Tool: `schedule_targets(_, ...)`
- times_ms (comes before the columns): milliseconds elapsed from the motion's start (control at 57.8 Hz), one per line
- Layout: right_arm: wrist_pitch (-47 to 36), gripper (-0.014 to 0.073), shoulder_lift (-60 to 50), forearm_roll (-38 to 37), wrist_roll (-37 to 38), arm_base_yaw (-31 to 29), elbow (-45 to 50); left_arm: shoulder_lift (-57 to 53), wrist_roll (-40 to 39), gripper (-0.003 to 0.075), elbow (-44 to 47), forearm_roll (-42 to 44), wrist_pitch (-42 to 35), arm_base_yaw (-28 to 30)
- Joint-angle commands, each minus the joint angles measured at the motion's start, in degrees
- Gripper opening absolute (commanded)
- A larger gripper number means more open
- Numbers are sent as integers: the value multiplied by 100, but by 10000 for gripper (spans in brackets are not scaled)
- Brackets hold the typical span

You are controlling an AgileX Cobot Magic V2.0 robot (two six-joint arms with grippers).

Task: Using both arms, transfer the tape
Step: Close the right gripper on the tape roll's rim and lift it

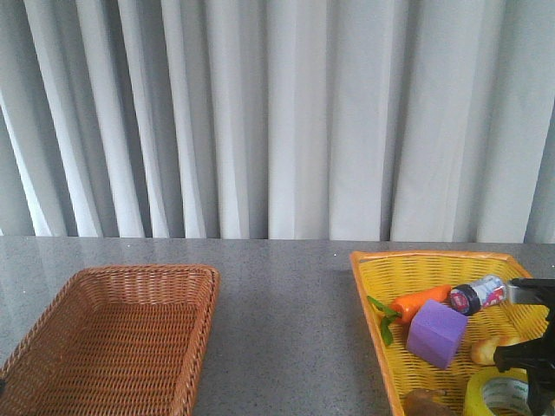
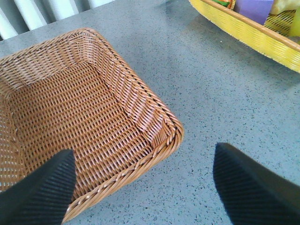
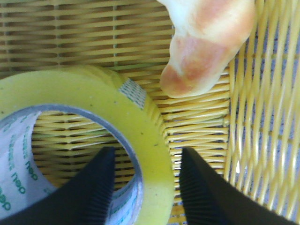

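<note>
You have two baskets: one brown (image 1: pixel 121 338), one yellow (image 1: pixel 390 286). One tape roll (image 1: pixel 499 394), cube (image 1: pixel 436 334), carrot (image 1: pixel 418 302).

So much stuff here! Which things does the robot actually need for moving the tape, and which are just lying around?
Needed:
tape, straddled by the right gripper
left gripper, open above the table
yellow basket, where the tape lies

Lying about:
purple cube
toy carrot
small bottle
bread-like toy
brown basket, possibly the destination
</note>
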Motion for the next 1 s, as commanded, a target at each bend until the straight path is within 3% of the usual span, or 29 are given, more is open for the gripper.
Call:
schedule_targets(0, 97, 209, -251, -54, -101, -28, -177, 21, 0, 578, -192, -69, -358, -42)
schedule_targets(173, 205, 123, -251, -134, -101, -28, -177, 21, 0, 578, -192, -69, -358, -42)
schedule_targets(727, 297, 124, -1267, -53, -131, -17, -229, 21, 0, 578, -192, -69, -358, -42)
schedule_targets(866, 340, 124, -1540, 415, -325, -7, -591, 21, 0, 578, -192, -69, -358, -42)
schedule_targets(987, 362, 124, -1600, 1317, -721, -7, -1060, 21, 0, 578, -192, -69, -358, -42)
